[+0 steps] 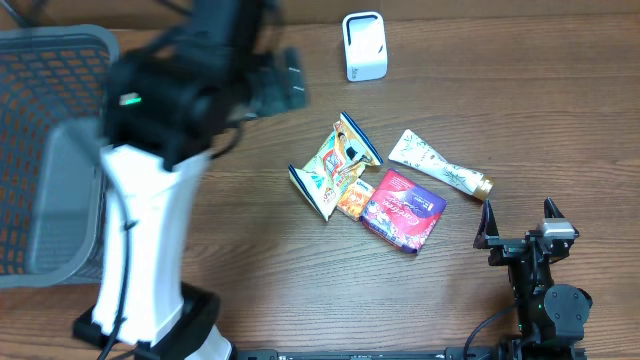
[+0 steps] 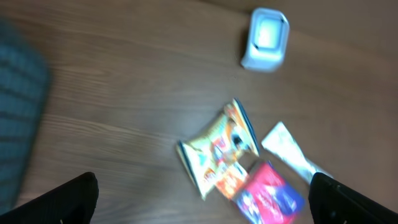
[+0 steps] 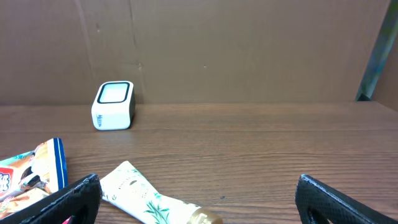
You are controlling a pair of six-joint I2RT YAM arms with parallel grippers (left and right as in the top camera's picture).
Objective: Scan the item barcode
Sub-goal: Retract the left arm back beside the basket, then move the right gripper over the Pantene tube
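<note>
Quick count of what's on my table point(image 1: 250, 270): three flat packets, namely one yellow-and-blue snack bag point(image 1: 335, 165), one small orange sachet point(image 1: 353, 199) and one red pouch point(image 1: 403, 208). One white tube point(image 1: 435, 165). One white scanner box point(image 1: 364, 45). One grey mesh basket point(image 1: 40, 150).

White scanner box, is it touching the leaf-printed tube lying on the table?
Apart. The overhead view shows bare table between the white scanner and the tube, and the right wrist view shows the same gap.
</note>
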